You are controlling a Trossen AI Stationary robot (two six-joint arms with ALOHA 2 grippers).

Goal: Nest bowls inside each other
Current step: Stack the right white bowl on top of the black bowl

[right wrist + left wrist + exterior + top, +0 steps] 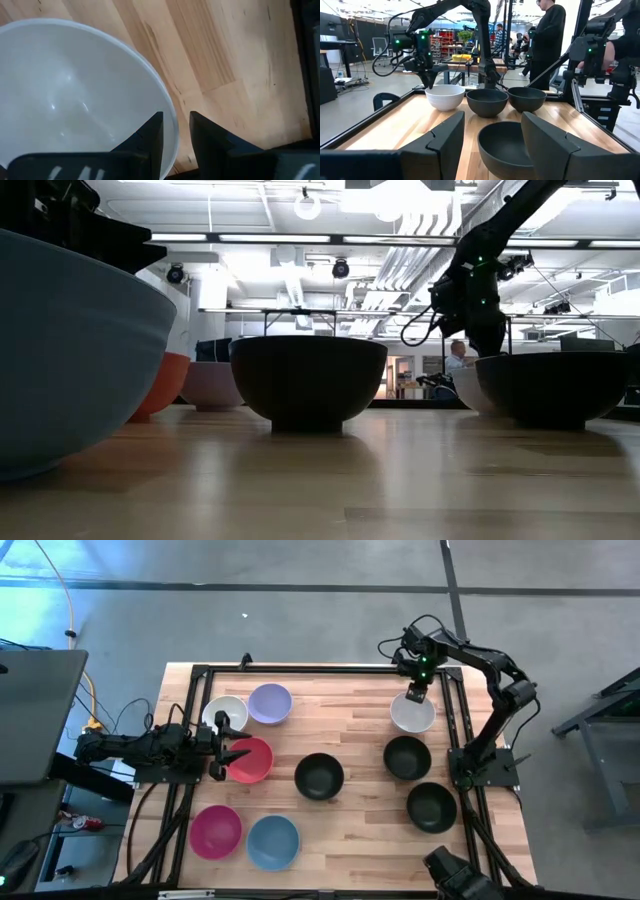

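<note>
Nine bowls sit on their bases on the wooden table. At the left are a white bowl [225, 712], a lavender one [269, 703], a red one [250, 762], a magenta one [216, 830] and a light blue one [273, 841]. A black bowl [319, 777] stands mid-table. At the right are a second white bowl [412, 715] and two black bowls [407, 757] [431, 806]. My right gripper [416, 695] [175, 117] points down over the right white bowl's far rim [169, 111]. It is open, with one finger inside the rim and one outside. My left gripper [232, 748] [492, 117] is open and held level over the red bowl's left rim.
A black metal frame [300, 668] borders the tabletop, with both arm bases mounted on it. Bare wood lies between the lavender bowl and the right white bowl. People [547, 35] stand in the room beyond the table's right side.
</note>
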